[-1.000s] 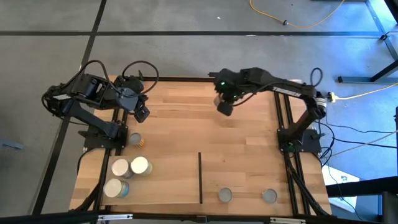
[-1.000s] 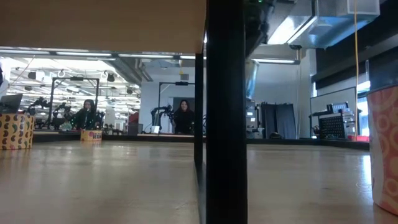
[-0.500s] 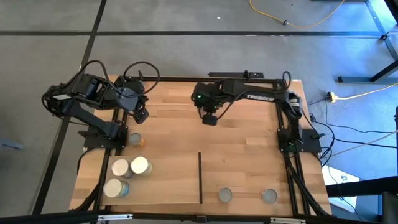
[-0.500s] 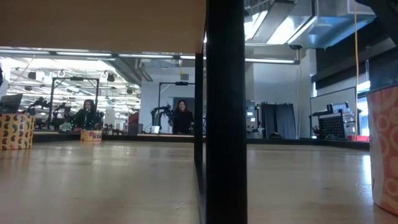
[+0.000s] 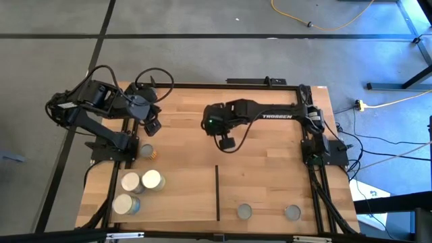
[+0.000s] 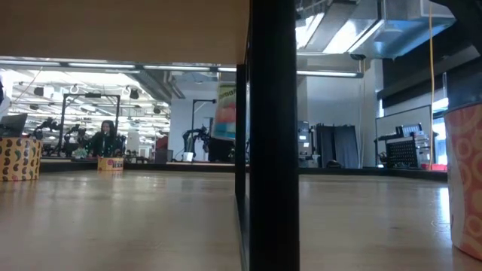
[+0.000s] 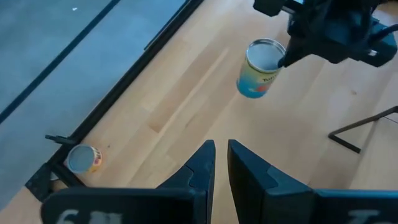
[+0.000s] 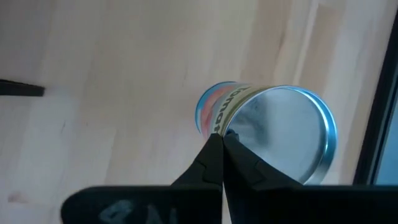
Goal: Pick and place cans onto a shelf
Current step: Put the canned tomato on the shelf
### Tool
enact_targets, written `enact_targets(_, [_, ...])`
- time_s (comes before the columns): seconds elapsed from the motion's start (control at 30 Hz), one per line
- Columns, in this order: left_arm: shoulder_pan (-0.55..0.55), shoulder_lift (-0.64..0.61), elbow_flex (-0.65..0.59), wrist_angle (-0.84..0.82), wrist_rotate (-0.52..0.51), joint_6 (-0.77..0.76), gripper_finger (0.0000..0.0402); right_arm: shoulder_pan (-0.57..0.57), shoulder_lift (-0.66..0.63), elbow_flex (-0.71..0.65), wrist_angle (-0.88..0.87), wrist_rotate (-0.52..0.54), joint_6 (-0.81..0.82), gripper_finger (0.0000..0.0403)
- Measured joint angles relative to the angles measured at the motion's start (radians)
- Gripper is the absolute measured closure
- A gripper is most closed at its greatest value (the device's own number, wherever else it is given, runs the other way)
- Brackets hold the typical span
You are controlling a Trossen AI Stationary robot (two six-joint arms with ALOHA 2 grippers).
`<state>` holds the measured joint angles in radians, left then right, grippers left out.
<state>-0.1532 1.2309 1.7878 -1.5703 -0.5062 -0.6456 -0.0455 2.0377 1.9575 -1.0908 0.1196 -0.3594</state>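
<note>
Right gripper (image 8: 222, 144) has swung inward, pinching a can (image 8: 273, 134) (seemingly by its rim); left gripper (image 7: 221, 163) slightly apart.

floor: grey concrete floor (image 5: 202, 40) lying around the counter, crossed by dark seams | cable: yellow cable (image 5: 324, 25) trailing across it | light: ceiling strip lights (image 6: 113, 66) glowing in the room behind | person: seated person (image 6: 105, 137) facing benches, far off
</note>
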Motion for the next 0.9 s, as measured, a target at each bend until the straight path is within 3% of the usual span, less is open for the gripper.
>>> enact_targets(0.47, [0.0,0.007,0.001,0.001,0.021,-0.007,0.0366,0.028,0.123,-0.002,0.028,-0.024,-0.144,0.0403])
enact_targets(0.9, [0.0,0.007,0.001,0.001,0.03,-0.007,0.0366,0.042,0.154,-0.001,0.03,-0.037,-0.212,0.0403])
